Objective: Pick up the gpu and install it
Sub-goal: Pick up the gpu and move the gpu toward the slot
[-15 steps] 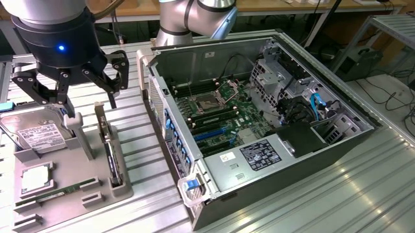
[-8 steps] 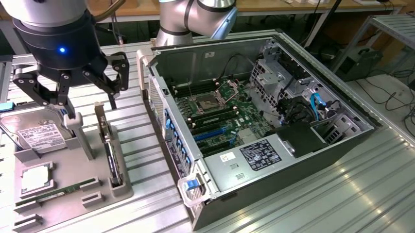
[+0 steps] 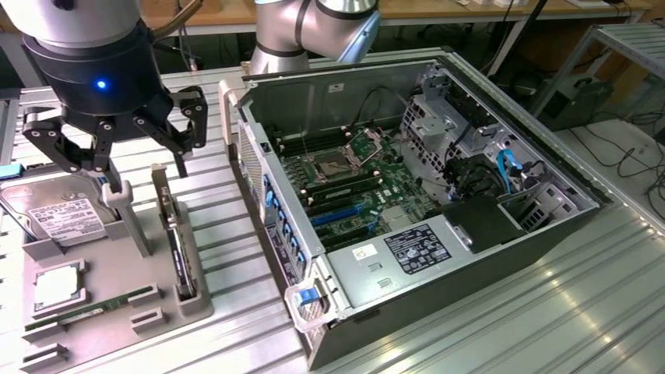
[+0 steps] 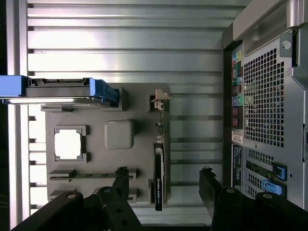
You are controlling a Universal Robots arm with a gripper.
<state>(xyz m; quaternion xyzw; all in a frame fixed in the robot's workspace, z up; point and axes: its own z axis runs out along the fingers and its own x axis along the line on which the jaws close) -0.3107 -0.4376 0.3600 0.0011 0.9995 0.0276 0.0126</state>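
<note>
The gpu (image 3: 174, 248) stands on edge in a slot of the grey holder tray (image 3: 124, 269), at the exterior view's left, its silver bracket at the far end. My gripper (image 3: 120, 160) hangs open above the tray, over the card's middle and clear of it. In the wrist view the gpu (image 4: 159, 166) appears edge-on as a thin dark strip with its bracket end (image 4: 161, 98) beyond. My gripper (image 4: 163, 177) straddles the card from above, one fingertip (image 4: 120, 175) on each side, with nothing held.
The open computer case (image 3: 540, 234) lies on its side beside the tray, motherboard (image 3: 343, 179) exposed; its rear panel (image 4: 264, 96) faces the tray. The tray also holds a hard drive (image 3: 52, 210), a CPU (image 3: 58, 284) and a RAM stick (image 3: 93, 309). Ribbed aluminium table (image 4: 125, 53) all around.
</note>
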